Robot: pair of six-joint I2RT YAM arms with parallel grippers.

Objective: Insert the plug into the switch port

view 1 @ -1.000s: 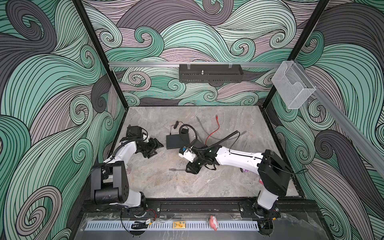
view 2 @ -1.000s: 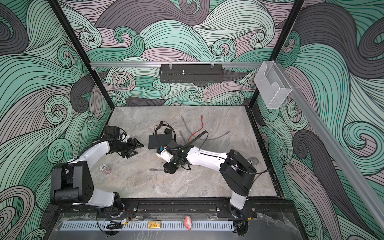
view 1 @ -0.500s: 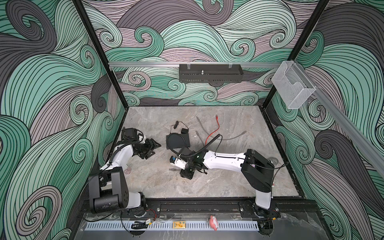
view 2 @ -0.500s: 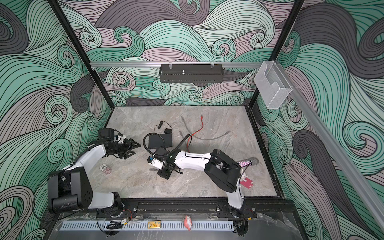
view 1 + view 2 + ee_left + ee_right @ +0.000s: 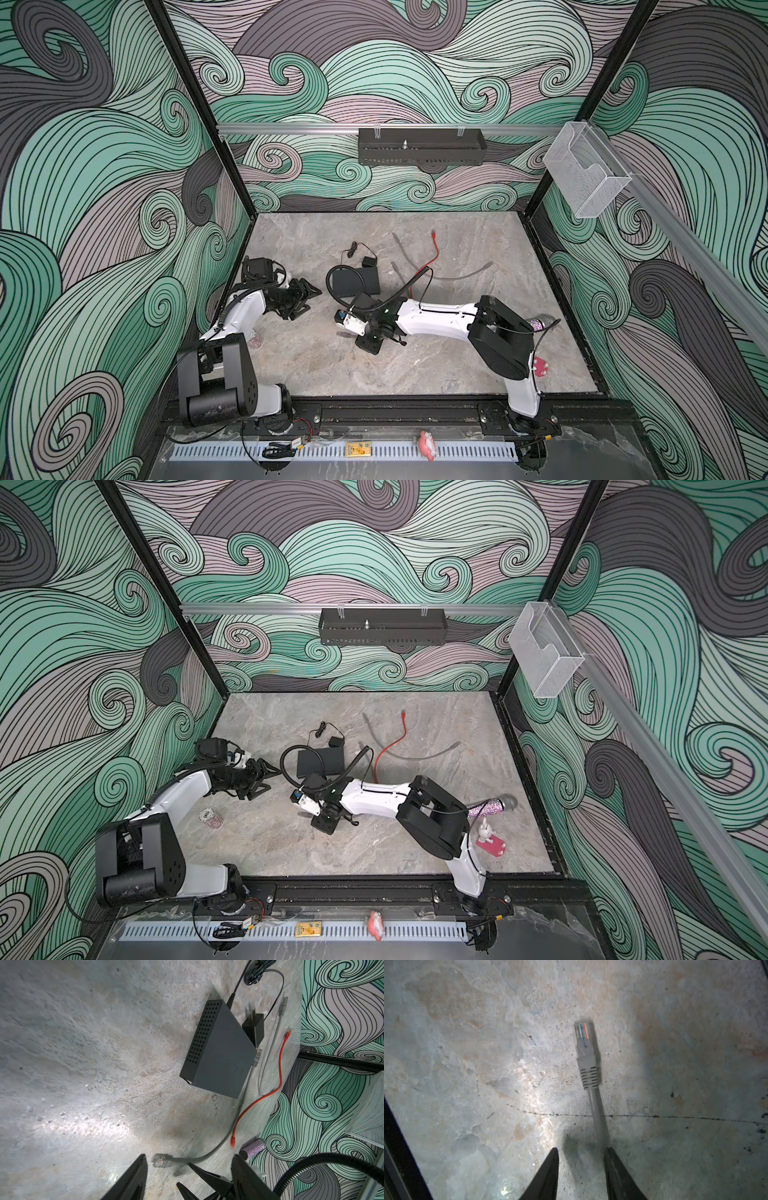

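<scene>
Grey plug (image 5: 584, 1043) on thin cable (image 5: 598, 1113) — probably light, stiff, clip brittle; cable limp. At 6 o'clock from switch (image 5: 361, 280), apart. Best held just behind plug. Right gripper (image 5: 581, 1151) straddling cable — not gripped yet. Left gripper (image 5: 189, 1156) spread, empty.

switch (image 5: 360, 281) on table (image 5: 457, 374), left of centre | adapter (image 5: 368, 262) just behind switch | left gripper (image 5: 305, 296) left of switch, apart | right gripper (image 5: 345, 328) in front of switch | plug (image 5: 584, 1043) ahead of right gripper, over table | cables (image 5: 434, 253) right of switch
</scene>
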